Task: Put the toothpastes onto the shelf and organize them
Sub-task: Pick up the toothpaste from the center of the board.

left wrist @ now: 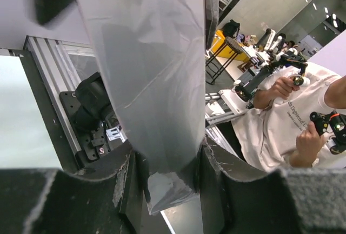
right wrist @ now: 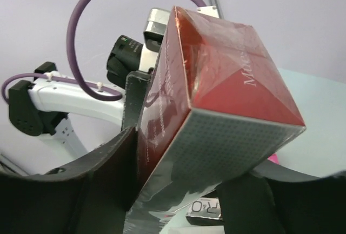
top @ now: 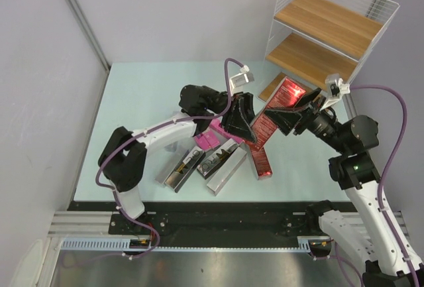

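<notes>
While the shelf (top: 331,22) stands at the far right of the counter (top: 146,114), the dark red carton (right wrist: 216,66) is raised just before it; I judge it light, stiff cardboard under slippery film, best taken across its long flat faces. It lies between the fingers of the right gripper (top: 295,111), but whether they press I cannot tell. The left gripper (left wrist: 167,180) is clamped on the same carton (left wrist: 157,82).

The shelf (top: 331,22) — lowest board mostly hidden behind a red carton (top: 287,93).
</notes>
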